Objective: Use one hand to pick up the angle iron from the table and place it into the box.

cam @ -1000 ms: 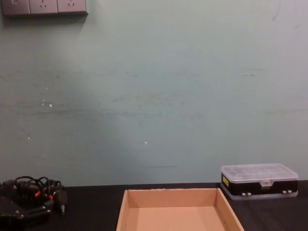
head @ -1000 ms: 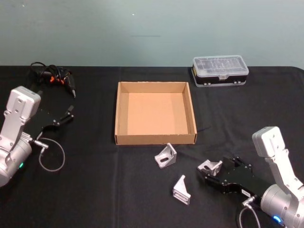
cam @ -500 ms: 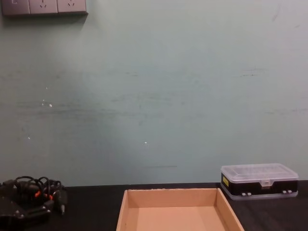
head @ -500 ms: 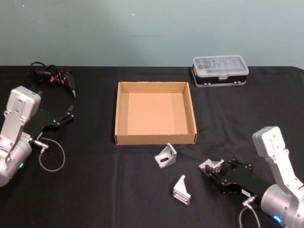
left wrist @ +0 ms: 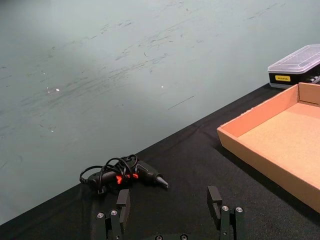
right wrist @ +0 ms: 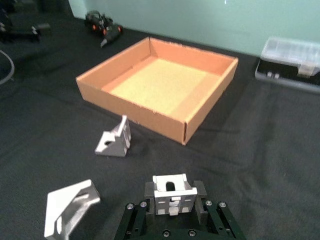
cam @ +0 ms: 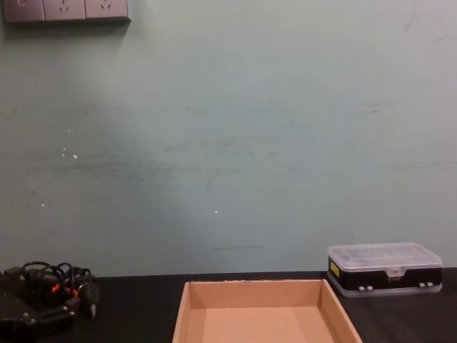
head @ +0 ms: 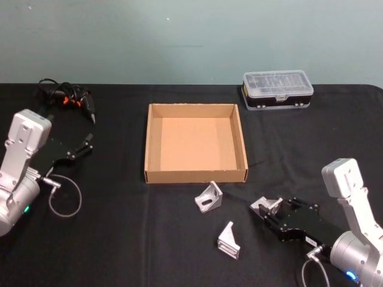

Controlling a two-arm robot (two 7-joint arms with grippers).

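While it carries, right gripper [head: 267, 209]: near right of the worktop [head: 119, 227], jaws pressed onto a held angle iron [right wrist: 172, 192], one each side.
Held angle iron: upright between the jaws, slotted face showing in the right wrist view; can't tell whether it is clear of the worktop.
Change: compared with a second ago the right gripper has risen a little, and the angle iron went with it. The grasp looks secure.
Meaning: pick looks done; carry to the box is only starting.
Nearest loose angle iron [head: 229, 240]: lying on the worktop left of the right gripper, apart from it, not moved.
Second loose angle iron [head: 209, 197]: just in front of the box's near wall, not touching it, not moved.
Box [head: 194, 175]: centre of the worktop, nothing inside, beyond and to the left of the right gripper.
Next: probably lift over the near wall, then let go inside.
Risk: clipping the near wall or the second loose angle iron if carried low.
Left gripper [left wrist: 169, 197]: parked at left, fingers spread, holding nothing.
Corded tool [head: 69, 98]: far left.
Plastic case [head: 277, 88]: far right, behind the box.
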